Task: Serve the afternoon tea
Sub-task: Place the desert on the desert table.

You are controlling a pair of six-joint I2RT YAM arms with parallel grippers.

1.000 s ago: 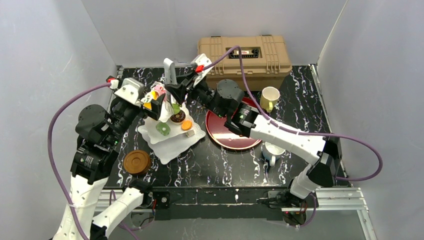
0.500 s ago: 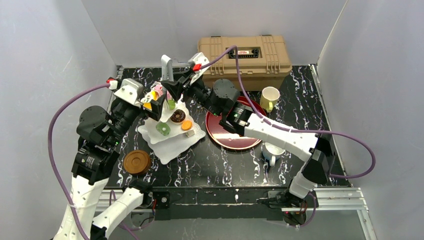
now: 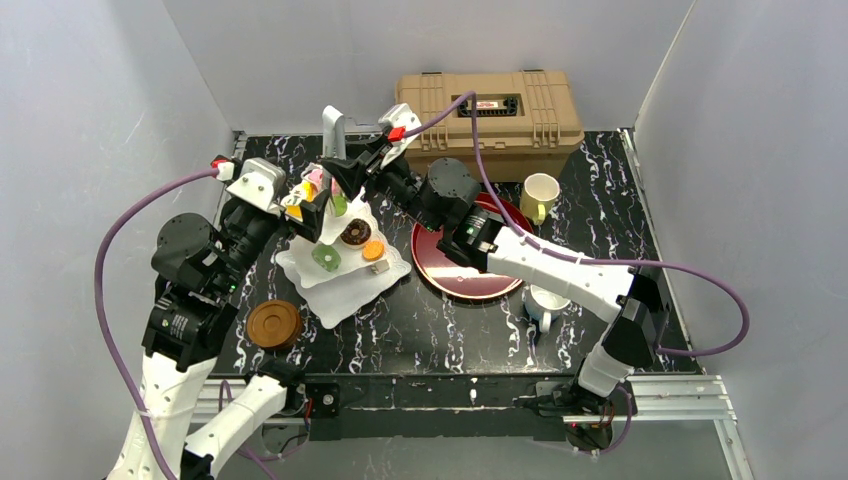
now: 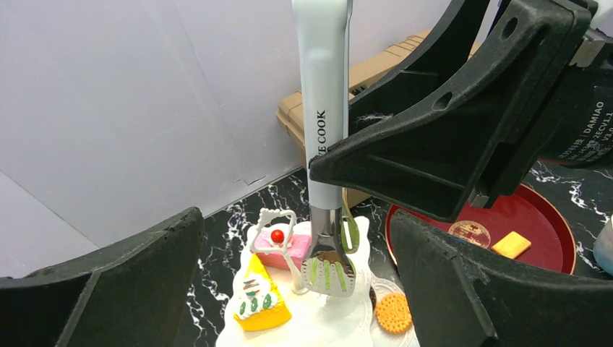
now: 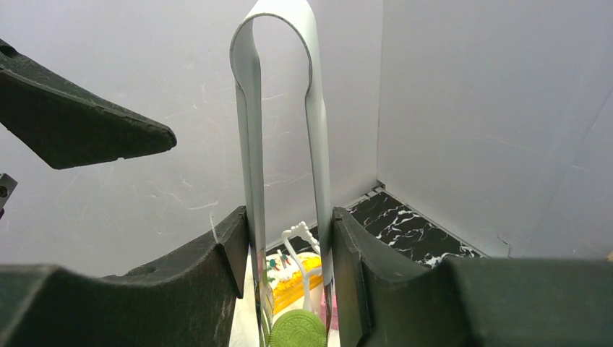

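Note:
My right gripper [image 3: 352, 175] is shut on white-handled metal tongs [image 5: 282, 144], whose tips pinch a round green pastry [image 5: 298, 329] just above the top tier of the white stand [image 4: 318, 325]. That tier holds a yellow cake [image 4: 259, 303] and a pink cake [image 4: 285, 249] beside the stand's loop handle. Lower tiers [image 3: 345, 285] carry a brown donut, an orange biscuit [image 4: 394, 312] and a green piece. My left gripper [image 3: 305, 210] hangs open at the stand's left side, its jaws either side of the top tier, gripping nothing. The cream-yellow mug [image 3: 540, 195] and white mug [image 3: 545, 303] stand at the right. Brown coasters [image 3: 274, 324] lie front left.
A dark red round tray [image 3: 460, 265] lies right of the stand, under my right arm, with a small yellow piece [image 4: 511, 244] on it. The tan case [image 3: 490, 110] sits against the back wall. White walls close in the left, back and right.
My right arm has carried the tongs and green pastry a little left and back, over the stand's top tier. The left arm has stayed put.

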